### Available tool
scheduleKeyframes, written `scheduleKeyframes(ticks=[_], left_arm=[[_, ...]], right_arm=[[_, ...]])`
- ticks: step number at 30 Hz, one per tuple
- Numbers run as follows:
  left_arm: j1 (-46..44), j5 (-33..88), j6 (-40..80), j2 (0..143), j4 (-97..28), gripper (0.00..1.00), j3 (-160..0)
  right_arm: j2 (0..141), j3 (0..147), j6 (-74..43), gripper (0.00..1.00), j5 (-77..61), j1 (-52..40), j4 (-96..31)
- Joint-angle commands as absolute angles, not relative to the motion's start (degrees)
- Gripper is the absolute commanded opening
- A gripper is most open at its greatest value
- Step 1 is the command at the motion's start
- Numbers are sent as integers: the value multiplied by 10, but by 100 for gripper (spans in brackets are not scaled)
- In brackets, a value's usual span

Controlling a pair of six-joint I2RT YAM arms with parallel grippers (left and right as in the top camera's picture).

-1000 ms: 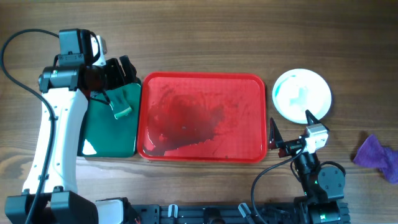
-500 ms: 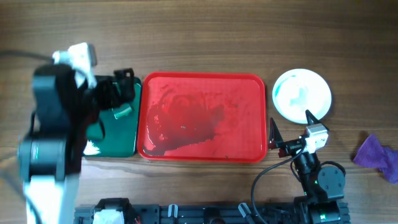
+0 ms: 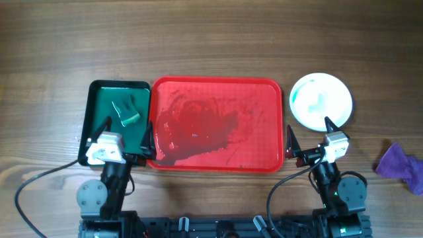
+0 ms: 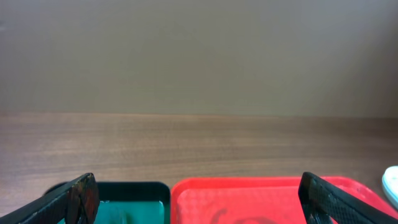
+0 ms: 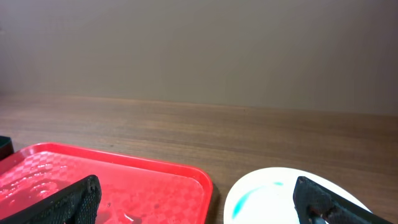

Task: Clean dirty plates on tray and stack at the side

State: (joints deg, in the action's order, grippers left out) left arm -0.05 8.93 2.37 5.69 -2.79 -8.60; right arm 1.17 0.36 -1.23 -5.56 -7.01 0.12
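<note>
The red tray [image 3: 218, 82] lies mid-table, holding no plates and wet with a dark smear. A white plate [image 3: 320, 100] with a teal-green streak sits on the table right of it; I cannot tell if others lie beneath. My left gripper [image 3: 124, 133] is open and empty at the front, straddling the seam between the green tray and the red tray [image 4: 249, 190]. My right gripper [image 3: 308, 131] is open and empty, straddling the red tray's right front corner [image 5: 124, 180] and the plate [image 5: 280, 193]. Both sets of jaws [image 4: 199, 205] [image 5: 199, 205] hold nothing.
A dark green tray [image 3: 119, 83] lies left of the red one, with a small green piece [image 3: 130, 119] in it. A purple cloth [image 3: 400, 165] lies at the far right. The plate's edge shows at the far right of the left wrist view [image 4: 392, 180].
My left arm has pulled back from over the green tray to the tray's front edge, gripper open. The right arm, plate and trays have not moved.
</note>
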Motion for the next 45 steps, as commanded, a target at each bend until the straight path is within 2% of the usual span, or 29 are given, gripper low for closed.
scheduleKeyframes(ticks=[1, 8, 13, 45], left_arm=[[-3, 95, 12, 10, -15, 100, -45], [-3, 96, 13, 2, -7, 100, -4], [-3, 105, 17, 2, -37, 100, -3], [-3, 105, 21, 2, -34, 100, -3]], right_arm=[[8, 3, -17, 100, -64, -68, 4], [8, 3, -17, 100, -64, -68, 4], [8, 3, -17, 100, -64, -68, 4], [8, 3, -17, 100, -64, -68, 4]])
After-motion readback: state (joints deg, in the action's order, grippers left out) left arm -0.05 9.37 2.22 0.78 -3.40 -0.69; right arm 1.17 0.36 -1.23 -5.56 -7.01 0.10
